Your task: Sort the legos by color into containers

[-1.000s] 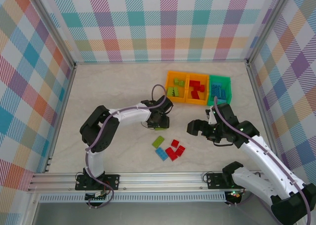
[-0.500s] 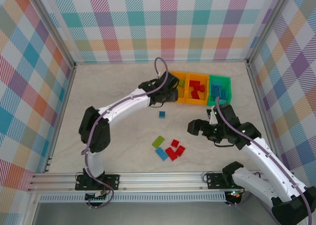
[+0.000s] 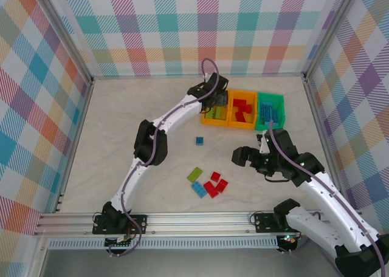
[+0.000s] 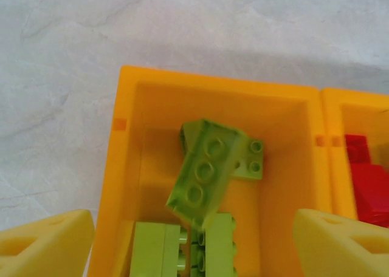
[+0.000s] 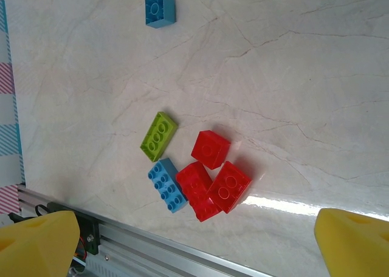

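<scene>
My left gripper [image 3: 217,95] hovers open over the left orange bin [image 3: 206,123]. In the left wrist view its fingers [image 4: 55,237] stand wide apart and a blurred, tilted lime brick [image 4: 206,174] lies loose between them, over other lime bricks [image 4: 158,253] in the bin [image 4: 124,186]. The middle orange bin [image 3: 242,127] holds red bricks and the green bin [image 3: 270,95] blue ones. My right gripper [image 3: 240,157] is open above the table, with nothing in it. Below it lie a lime brick [image 5: 158,135], a blue brick [image 5: 166,184] and three red bricks [image 5: 213,183].
A small blue brick [image 3: 199,141] sits alone mid-table, also seen at the top of the right wrist view [image 5: 160,9]. An aluminium rail [image 5: 158,246] runs along the near table edge. Checked walls close in the left, back and right sides.
My left arm swung from mid-table up to the left orange bin, uncovering the small blue brick. A lime brick now lies loose in that bin. The right arm stayed put.
</scene>
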Motion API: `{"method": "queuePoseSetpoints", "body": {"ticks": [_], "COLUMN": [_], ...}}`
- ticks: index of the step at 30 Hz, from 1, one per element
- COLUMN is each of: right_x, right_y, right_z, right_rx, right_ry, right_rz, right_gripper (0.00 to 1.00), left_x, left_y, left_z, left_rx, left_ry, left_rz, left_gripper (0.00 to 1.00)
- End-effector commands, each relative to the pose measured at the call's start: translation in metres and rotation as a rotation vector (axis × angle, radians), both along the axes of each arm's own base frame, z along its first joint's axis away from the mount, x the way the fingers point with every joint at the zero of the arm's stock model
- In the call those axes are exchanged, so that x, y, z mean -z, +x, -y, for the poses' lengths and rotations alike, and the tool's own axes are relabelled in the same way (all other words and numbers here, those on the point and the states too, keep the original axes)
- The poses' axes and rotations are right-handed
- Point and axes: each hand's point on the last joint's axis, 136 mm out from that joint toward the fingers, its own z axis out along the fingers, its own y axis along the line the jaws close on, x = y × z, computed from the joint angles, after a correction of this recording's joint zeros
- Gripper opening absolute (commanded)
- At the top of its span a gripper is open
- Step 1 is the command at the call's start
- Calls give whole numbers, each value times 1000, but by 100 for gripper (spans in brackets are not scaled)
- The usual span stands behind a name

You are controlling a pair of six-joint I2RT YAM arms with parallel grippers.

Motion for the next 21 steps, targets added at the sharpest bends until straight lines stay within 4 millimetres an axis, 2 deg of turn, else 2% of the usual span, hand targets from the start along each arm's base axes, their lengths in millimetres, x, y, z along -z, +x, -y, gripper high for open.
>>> {"method": "queuePoseSetpoints", "body": {"ticks": [1,3,6,10,13,15,18,21], "right_x": [-5,-5,-2,13,32,44,62,85], "right_y": [6,9,13,12,8,6,2,-7], "right_z": [-4,-7,-8,-12,-19,-27,-37,-48], "right_rx": [4,-1,-1,-39,-69,-89,-70,-3], "right_ry": [7,12,2,-73,-148,-194,-257,-320], "right_rz": [9,8,3,-15,-62,-83,-138,-229], "right_gripper": [100,100,100,97,95,95,93,90], "left_x": [-70,-83,-112,-156,-170,-173,-162,-138], "left_y": [-10,-20,-48,-105,-158,-195,-253,-318], "left_z": [3,1,-6,-33,-58,-73,-95,-116], "left_rx": [42,63,112,209,357,499,738,1039], "left_ry": [-60,-80,-145,-233,-200,-140,-5,122], "left_rz": [80,74,69,157,221,257,301,322], "left_gripper": [87,86,85,85,85,86,92,96]}}
